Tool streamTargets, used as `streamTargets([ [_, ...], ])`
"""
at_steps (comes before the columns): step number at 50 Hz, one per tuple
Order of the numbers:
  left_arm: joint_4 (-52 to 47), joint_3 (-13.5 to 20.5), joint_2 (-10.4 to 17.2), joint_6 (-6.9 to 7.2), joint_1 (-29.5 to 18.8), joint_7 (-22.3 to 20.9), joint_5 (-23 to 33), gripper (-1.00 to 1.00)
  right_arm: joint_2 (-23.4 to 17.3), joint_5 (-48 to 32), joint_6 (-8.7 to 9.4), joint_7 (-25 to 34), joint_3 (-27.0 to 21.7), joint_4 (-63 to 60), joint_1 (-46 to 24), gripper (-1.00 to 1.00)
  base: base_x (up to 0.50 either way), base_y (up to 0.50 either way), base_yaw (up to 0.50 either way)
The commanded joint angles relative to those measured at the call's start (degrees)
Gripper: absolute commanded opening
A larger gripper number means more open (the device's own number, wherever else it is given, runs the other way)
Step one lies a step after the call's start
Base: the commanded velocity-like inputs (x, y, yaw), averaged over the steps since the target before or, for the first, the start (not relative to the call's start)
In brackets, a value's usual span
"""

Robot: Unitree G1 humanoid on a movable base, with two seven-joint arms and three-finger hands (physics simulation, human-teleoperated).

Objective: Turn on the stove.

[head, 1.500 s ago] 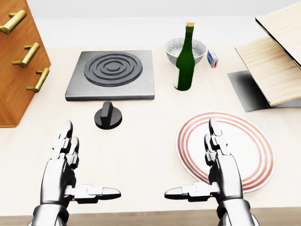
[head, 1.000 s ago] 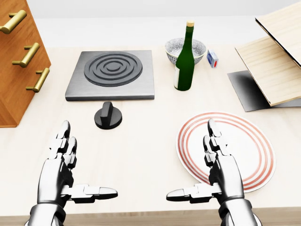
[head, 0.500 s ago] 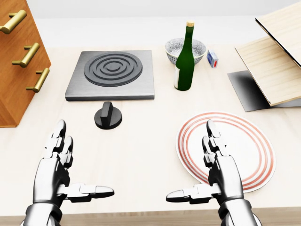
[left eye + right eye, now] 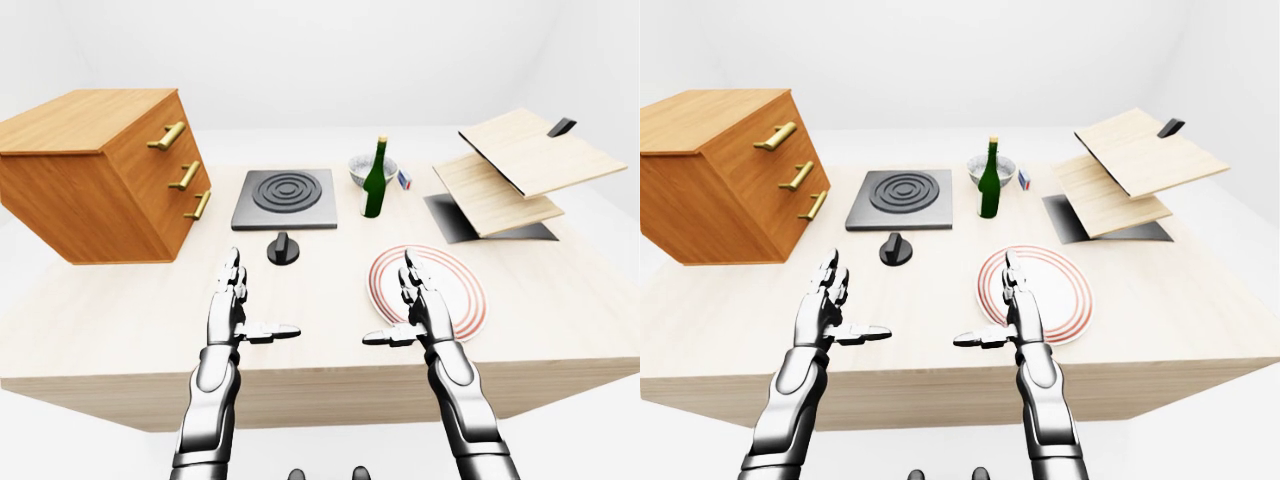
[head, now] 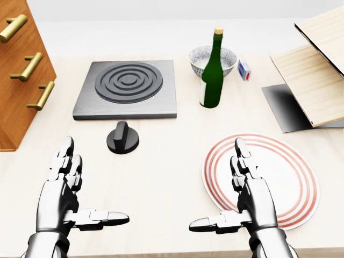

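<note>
Camera slightly nearer; two spread hands [image 5: 64, 188] [image 5: 250, 188], one knob [image 5: 122, 138].

No writing, brand, number or sign can be read anywhere in these views. The small box [image 5: 244, 70] near the bowl [image 5: 205, 55] has red and blue patches, too small to make out as text, and the green bottle [image 5: 213, 75] shows a pale label with nothing legible.

left robot hand [image 5: 63, 189] shifted left, view nudged
</note>
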Motion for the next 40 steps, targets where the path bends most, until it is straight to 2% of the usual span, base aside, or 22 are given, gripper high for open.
streamTargets([
  [1, 0.2, 0.0, 0.0, -0.2, 0.0, 0.0, 0.0, 1.0, 0.0, -0.1, -0.13, 0.0, 0.1, -0.1, 0.2, 1.0, 0.16, 0.0, 0.0],
  [13, -0.7, -0.1, 0.0, 0.37, 0.3, 0.0, 0.0, 1.0, 0.0, -0.1, -0.17, 0.0, 0.0, 0.0, 0.1, 1.0, 0.16, 0.0, 0.0],
  [40, -0.5, 0.0, 0.0, 0.3, 0.1, -0.1, -0.1, 1.0, 0.0, -0.1, 0.07, 0.1, 0.1, -0.6, 0.3, 1.0, 0.16, 0.0, 0.0],
])
